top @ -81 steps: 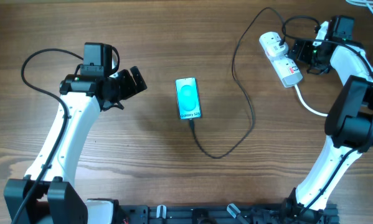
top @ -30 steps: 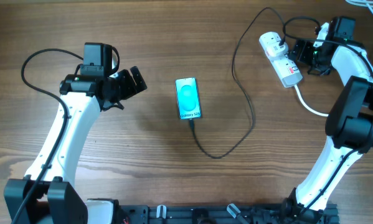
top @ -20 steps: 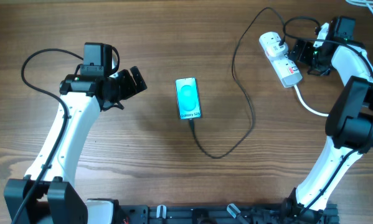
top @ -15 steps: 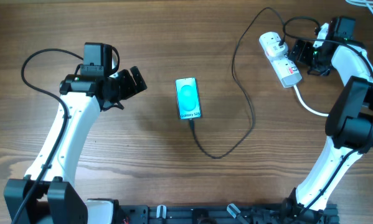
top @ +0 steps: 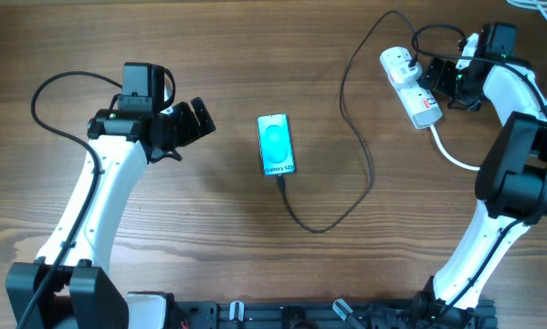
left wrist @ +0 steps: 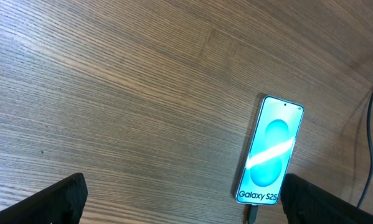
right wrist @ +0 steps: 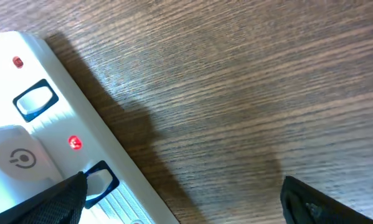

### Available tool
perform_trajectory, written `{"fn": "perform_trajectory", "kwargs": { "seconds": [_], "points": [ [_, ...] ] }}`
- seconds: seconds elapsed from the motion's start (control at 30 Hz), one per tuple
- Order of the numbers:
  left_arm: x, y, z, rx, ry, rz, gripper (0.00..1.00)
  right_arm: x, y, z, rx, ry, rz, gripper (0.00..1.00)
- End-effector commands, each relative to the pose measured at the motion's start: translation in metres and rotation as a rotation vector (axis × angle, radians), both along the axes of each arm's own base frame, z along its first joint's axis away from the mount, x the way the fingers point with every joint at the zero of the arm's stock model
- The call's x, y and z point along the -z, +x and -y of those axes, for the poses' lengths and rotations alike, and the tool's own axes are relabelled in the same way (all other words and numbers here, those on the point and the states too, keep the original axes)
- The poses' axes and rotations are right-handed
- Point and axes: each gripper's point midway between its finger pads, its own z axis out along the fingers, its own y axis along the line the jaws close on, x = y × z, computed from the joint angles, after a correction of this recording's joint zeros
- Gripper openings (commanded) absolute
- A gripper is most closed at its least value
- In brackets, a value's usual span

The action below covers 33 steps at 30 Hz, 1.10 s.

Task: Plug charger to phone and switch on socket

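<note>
overhead: likely light, slick phone point(top: 276, 144) flat at middle of tabletop point(top: 255, 46), limp charger point(top: 371, 175) at its near end; rigid socket point(top: 410, 87) by far right corner; left pincer point(top: 189, 131) and right pincer point(top: 436, 80) wide, empty.
left wrist: best held by phone's long edges.
right wrist: small switch point(right wrist: 35, 99), probably a fingertip press.

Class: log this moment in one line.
left gripper: open, apart from phone | charger: reaches phone's bottom edge | right gripper: open, beside socket

Bright, even light in the overhead view, with faint, soft shadows on the table point(top: 236, 55); in the left wrist view a white diagonal glare streak crosses the phone point(left wrist: 270, 152) at centre right; in the right wrist view the socket point(right wrist: 55, 127) throws a dark, soft-edged shadow toward lower centre; the wood grain is sharp.
</note>
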Motion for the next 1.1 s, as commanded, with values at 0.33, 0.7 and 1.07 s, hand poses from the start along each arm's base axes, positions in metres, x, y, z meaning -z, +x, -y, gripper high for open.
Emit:
{"fn": "perform_trajectory", "kwargs": {
  "seconds": [0.33,0.7,1.07],
  "points": [
    [0.003,0.000,0.000,0.009,0.012,-0.006,1.00,-0.068,0.000,0.022,0.035,-0.166,0.083,1.00],
    [0.003,0.000,0.000,0.009,0.012,-0.006,1.00,-0.068,0.001,0.022,0.036,-0.166,0.085,1.00],
    [0.003,0.000,0.000,0.009,0.012,-0.006,1.00,-0.068,0.001,0.022,0.035,-0.166,0.085,1.00]
  ]
}}
